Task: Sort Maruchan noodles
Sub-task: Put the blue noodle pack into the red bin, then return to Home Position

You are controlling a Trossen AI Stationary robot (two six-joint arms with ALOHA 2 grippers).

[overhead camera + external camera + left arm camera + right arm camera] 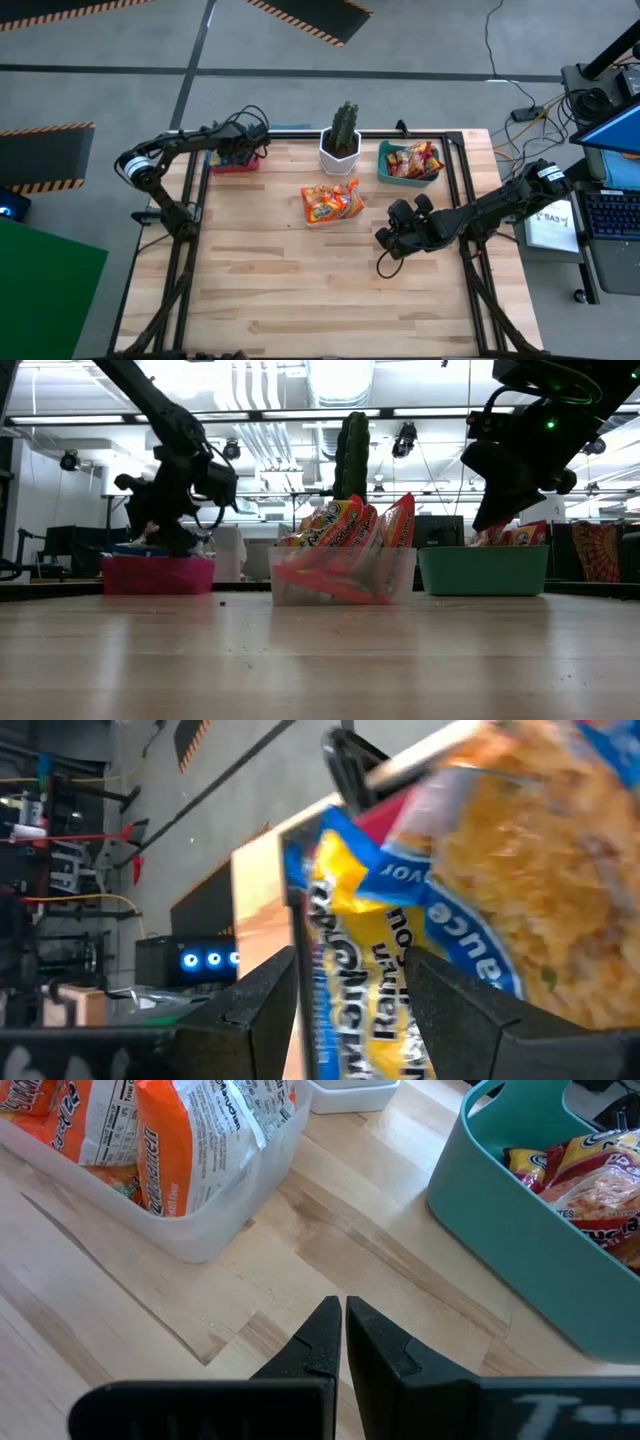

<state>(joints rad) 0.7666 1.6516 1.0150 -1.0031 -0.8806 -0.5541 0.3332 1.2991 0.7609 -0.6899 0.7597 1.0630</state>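
Observation:
My left gripper (240, 152) hangs over the red bin (235, 166) at the table's far left and is part open over a yellow-and-blue noodle packet (365, 970). More yellow-and-blue packets (520, 850) lie below it in that bin. Orange packets (330, 202) stand on edge in a clear bin (340, 588) at the table's middle. Red-orange packets (412, 160) fill the teal bin (483, 570). My right gripper (343, 1315) is shut on nothing; it hovers above bare wood near the clear bin and the teal bin (500, 1230). My left gripper has the yellow-and-blue packet between its two fingers (265, 1005), which stand apart and do not grip it. The gripper comes at it from above, over the red bin (157, 573). Whether the packet's lower end rests on the packets beneath cannot be seen.
A cactus in a white pot (341, 140) stands at the far edge between the red and teal bins. The near half of the wooden table (320, 300) is bare wood. A cable hangs in a loop from my right gripper (385, 238). Desks and monitors stand beyond the right edge.

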